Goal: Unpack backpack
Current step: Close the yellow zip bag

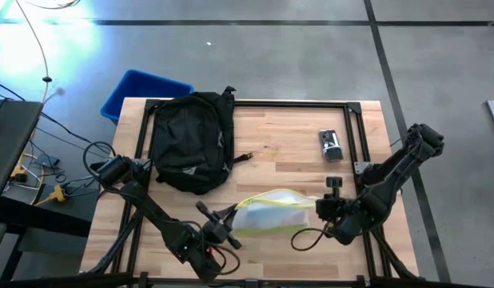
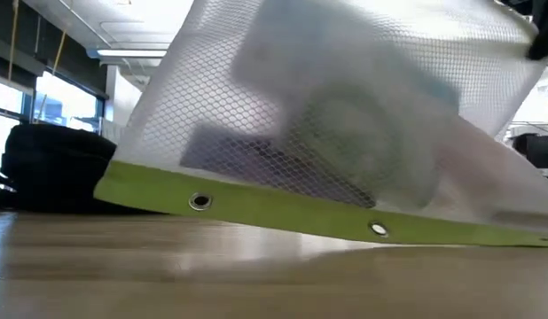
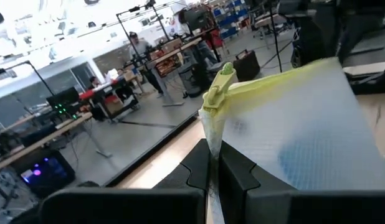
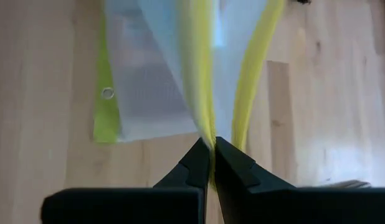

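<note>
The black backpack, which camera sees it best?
The high view: the whole backpack shows from above, lying on the table beside the blue bin. The low view catches only its dark side at the far left edge, behind the mesh pouch. Neither wrist view shows it.

The high view looks straight down on the table (image 1: 263, 132), the low view sits at its surface, and all 4 views share the mesh pouch (image 1: 271, 212).
</note>
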Action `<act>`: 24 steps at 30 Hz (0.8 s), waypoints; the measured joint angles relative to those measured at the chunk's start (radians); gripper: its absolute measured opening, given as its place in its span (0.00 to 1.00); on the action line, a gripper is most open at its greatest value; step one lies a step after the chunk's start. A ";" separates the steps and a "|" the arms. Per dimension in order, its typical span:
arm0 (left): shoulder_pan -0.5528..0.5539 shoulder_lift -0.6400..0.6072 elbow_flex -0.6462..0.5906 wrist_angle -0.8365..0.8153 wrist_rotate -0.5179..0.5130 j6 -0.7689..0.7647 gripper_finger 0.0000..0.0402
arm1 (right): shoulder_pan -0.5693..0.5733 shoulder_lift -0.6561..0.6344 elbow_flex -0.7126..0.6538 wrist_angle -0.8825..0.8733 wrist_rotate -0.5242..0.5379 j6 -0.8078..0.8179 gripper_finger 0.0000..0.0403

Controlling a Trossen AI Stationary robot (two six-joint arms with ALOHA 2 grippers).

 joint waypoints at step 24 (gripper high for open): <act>0.003 0.000 0.000 0.128 0.046 0.111 0.00 | -0.211 0.010 0.088 0.728 -0.078 -0.847 0.38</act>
